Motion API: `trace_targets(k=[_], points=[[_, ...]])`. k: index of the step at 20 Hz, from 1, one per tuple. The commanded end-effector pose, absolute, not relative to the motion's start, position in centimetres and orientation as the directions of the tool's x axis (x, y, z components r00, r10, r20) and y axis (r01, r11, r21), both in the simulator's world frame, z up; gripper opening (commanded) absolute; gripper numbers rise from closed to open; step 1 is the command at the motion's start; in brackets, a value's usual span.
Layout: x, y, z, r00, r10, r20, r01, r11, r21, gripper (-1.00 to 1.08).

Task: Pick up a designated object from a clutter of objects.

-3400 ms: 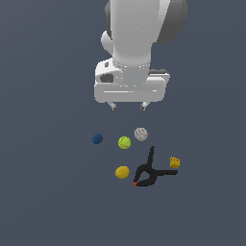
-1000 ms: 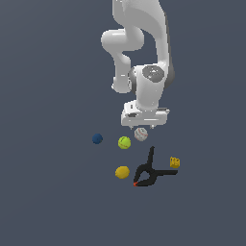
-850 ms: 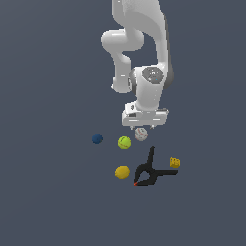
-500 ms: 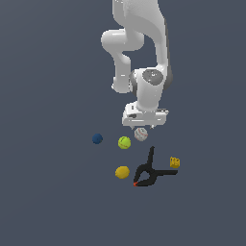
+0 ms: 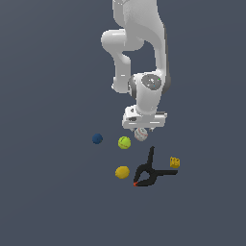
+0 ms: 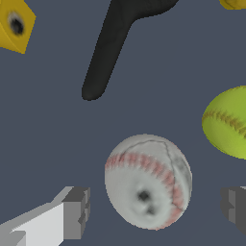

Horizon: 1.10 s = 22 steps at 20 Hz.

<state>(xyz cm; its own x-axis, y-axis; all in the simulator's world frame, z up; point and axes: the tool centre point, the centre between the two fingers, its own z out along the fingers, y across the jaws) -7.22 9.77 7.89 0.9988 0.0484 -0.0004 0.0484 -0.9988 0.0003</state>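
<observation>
The designated object, a white-grey baseball (image 5: 141, 134) (image 6: 148, 180) with red stitching, lies on the dark floor at the far edge of the clutter of objects. My gripper (image 5: 142, 130) (image 6: 156, 209) is lowered over it and stands open. In the wrist view the ball sits between the two fingertips (image 6: 77, 211), with a gap on each side and no contact visible. The rest of the clutter lies close by: a yellow-green ball (image 5: 124, 142) (image 6: 228, 122), a black spring clamp (image 5: 149, 170) (image 6: 120, 43) with a red tip, and a small yellow block (image 5: 175, 162) (image 6: 15, 25).
A dark blue ball (image 5: 97, 139) lies toward the exterior view's left of the yellow-green ball. An orange-yellow ball (image 5: 122, 172) (image 6: 234, 4) sits nearer the camera beside the clamp's red tip. The clamp's handle points toward the baseball.
Over 3.4 seconds the arm came down from high above the clutter to the baseball. In the last second the gripper barely moved. The objects have stayed put.
</observation>
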Motion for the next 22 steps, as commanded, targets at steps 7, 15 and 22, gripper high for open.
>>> trace_targets(k=[7,15,22], points=[[-7.3,9.8,5.0,0.999,0.048,0.000,0.048,-0.999,0.000,1.00],[-7.3,9.8,4.7,0.999,0.048,0.000,0.048,-0.999,0.000,-1.00],[-7.3,9.8,4.9,0.999,0.049,0.001,0.049,-0.999,0.000,-1.00]])
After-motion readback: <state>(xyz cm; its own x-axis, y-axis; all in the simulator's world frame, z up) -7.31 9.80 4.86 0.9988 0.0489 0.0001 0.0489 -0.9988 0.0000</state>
